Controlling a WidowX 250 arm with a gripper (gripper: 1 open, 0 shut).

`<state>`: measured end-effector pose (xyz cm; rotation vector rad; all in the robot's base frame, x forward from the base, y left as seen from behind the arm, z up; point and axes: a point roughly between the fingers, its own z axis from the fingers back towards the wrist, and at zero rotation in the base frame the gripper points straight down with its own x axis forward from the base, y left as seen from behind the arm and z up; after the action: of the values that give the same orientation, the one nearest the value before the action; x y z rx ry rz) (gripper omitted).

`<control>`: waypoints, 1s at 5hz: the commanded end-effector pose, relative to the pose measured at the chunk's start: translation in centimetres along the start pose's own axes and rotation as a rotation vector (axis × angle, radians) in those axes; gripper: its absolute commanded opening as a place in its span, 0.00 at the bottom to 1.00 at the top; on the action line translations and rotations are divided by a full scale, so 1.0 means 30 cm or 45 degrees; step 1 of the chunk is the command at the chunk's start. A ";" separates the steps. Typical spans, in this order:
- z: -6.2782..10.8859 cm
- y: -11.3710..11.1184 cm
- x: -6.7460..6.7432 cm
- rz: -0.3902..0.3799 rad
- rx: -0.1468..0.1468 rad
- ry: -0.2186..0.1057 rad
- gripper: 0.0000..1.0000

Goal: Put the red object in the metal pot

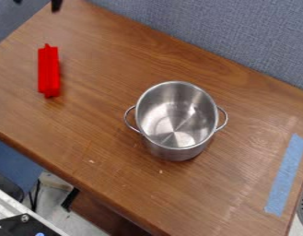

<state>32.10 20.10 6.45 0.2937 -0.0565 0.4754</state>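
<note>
The red object (49,70) is a bright red elongated block lying flat on the left part of the wooden table (104,120). The metal pot (177,119) stands upright right of the table's middle, shiny, lidless and empty, with two small side handles. Only the dark fingertips of my gripper (36,4) show, at the top left edge of the picture; they stand apart with nothing between them. The gripper is beyond the red block, toward the table's far left corner, and far from the pot.
A strip of blue tape (284,173) is stuck on the table near its right edge. A grey-blue wall (239,37) runs behind the table. The table's front edge drops off at the lower left, with dark gear below it.
</note>
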 end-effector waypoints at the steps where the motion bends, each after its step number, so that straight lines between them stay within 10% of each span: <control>1: -0.047 -0.039 0.029 0.034 0.016 -0.045 1.00; 5: -0.165 -0.005 0.026 -0.037 -0.086 0.126 1.00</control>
<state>32.27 20.96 0.09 0.1920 0.0784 0.4381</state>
